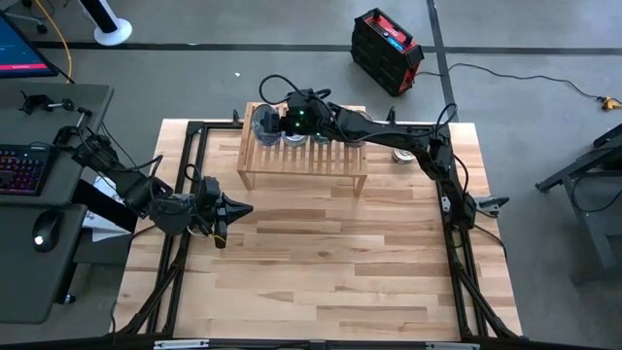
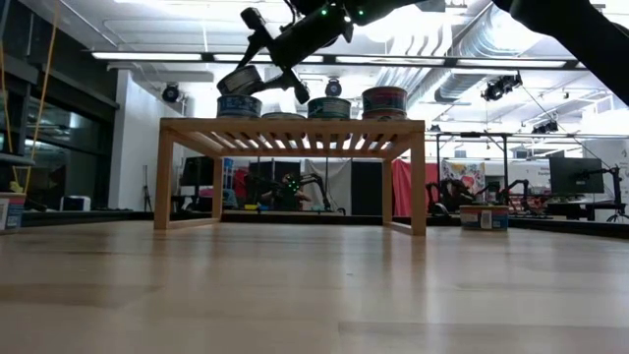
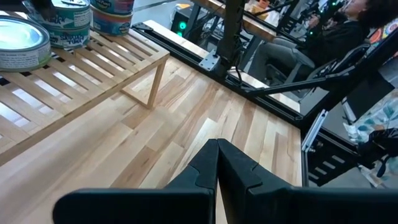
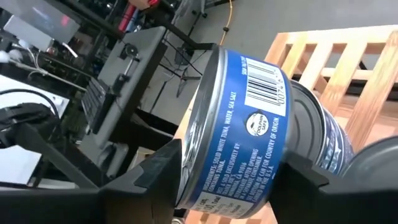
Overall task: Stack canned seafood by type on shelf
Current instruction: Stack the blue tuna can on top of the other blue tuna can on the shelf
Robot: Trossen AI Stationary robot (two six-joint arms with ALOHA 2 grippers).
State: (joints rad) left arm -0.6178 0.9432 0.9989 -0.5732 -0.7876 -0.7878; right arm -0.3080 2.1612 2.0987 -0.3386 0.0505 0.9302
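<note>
Bare plank tabletop (image 1: 321, 262) up front; R fingers (image 4: 217, 180) pinch tilted tin (image 4: 239, 124) at shelf (image 1: 303, 160) left end; L fingers (image 3: 217, 168) pressed together.

red-black case (image 1: 387, 51) on floor | keyboard (image 1: 21, 167), mouse (image 1: 40, 233) (desk, left)

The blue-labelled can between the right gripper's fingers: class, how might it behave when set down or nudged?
The blue-labelled can looks like rigid metal, so probably won't deform. It's tilted between the right gripper fingers, so may rock. Its round wall could roll if tipped.

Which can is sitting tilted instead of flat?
The blue-labelled can between the right hand's fingers, atop the leftmost stack on the shelf. The other cans sit level.
</note>
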